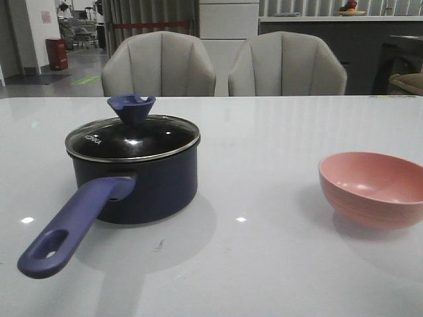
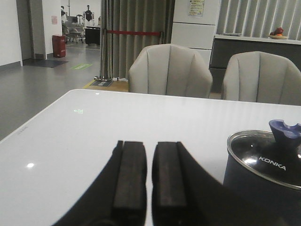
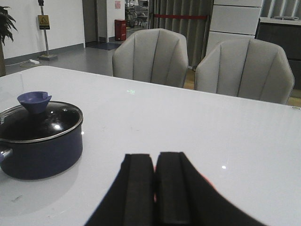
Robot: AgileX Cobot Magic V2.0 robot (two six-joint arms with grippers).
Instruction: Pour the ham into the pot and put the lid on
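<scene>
While the lid (image 1: 133, 137) sits on the pot (image 1: 135, 188) at the bench's (image 1: 264, 264) left | bowl (image 1: 374, 188) well apart, right | left jaws nearly closed, empty | right jaws closed, empty | ham unseen

The glossy white table (image 1: 277, 132) carries two obstacles, well apart. On the left stands the dark navy saucepan (image 1: 149, 185), closed by its round steel-rimmed glass lid (image 1: 132, 139), whose notched purple-blue knob (image 1: 131, 107) is the highest point. The long purple-blue handle (image 1: 73, 224) juts toward the near-left edge. The pink bowl (image 1: 373, 188) sits at the right. A wide bare lane runs between them. Two grey upholstered chairs (image 1: 225, 66) line the far edge.
</scene>
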